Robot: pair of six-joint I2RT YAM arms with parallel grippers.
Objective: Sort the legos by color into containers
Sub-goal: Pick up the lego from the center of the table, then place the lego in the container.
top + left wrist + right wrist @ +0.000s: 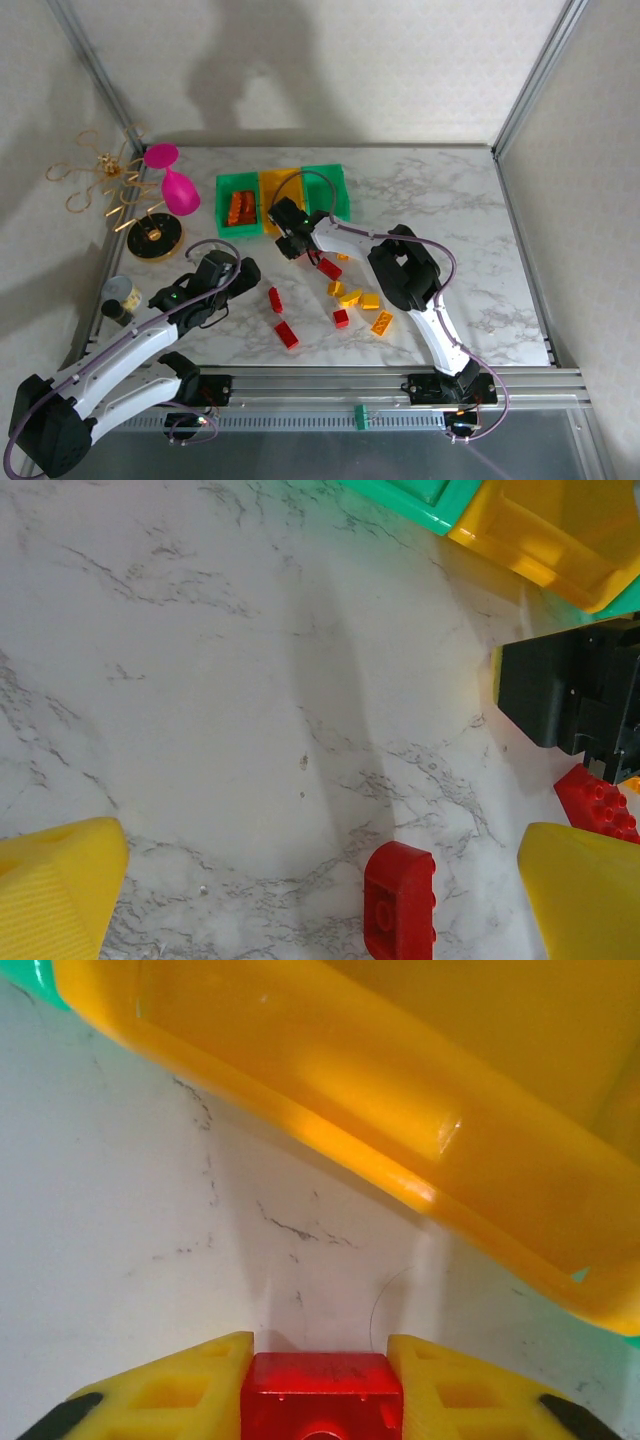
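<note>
My right gripper (pixel 320 1360) is shut on a red lego (pixel 322 1400), low over the marble just in front of the yellow container (pixel 420 1110). From above, that gripper (pixel 290 243) sits before the row of containers: a green one (pixel 236 207) holding orange legos, the yellow one (pixel 280 192) and a second green one (pixel 330 188). My left gripper (pixel 320 880) is open above bare marble, a red arched lego (pixel 400 905) lying between its yellow fingers (pixel 55 895). Loose red legos (pixel 275 299) and yellow and orange legos (pixel 350 297) are scattered mid-table.
A pink goblet (pixel 175 187), a gold wire ornament (pixel 100 175), a black round stand (pixel 153 240) and a small tin (pixel 120 293) crowd the table's left edge. Another red lego (pixel 598 802) lies beside the right gripper's black body (pixel 560 695).
</note>
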